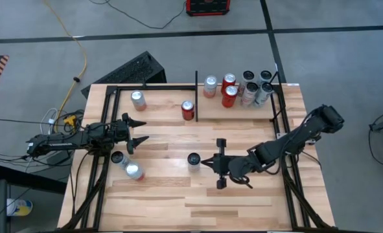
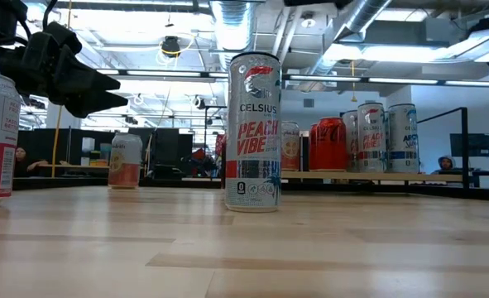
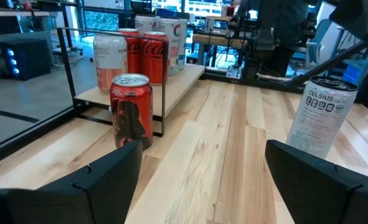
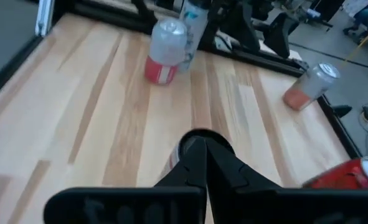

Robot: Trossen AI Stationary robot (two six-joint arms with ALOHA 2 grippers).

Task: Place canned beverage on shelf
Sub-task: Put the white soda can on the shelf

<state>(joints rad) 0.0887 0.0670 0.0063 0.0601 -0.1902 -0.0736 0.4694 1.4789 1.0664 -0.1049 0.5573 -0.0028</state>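
Right gripper (image 1: 209,163), fingers pressed together, sits just beside the upright silver Celsius can (image 1: 194,159); left gripper (image 1: 137,129) spread, farther off.

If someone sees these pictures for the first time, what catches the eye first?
A tall Celsius can stands alone mid-table, right in front of the shut right end effector. Behind it, a cluster of cans crowds the shelf at the table's far right. The left end effector hangs open at the left.
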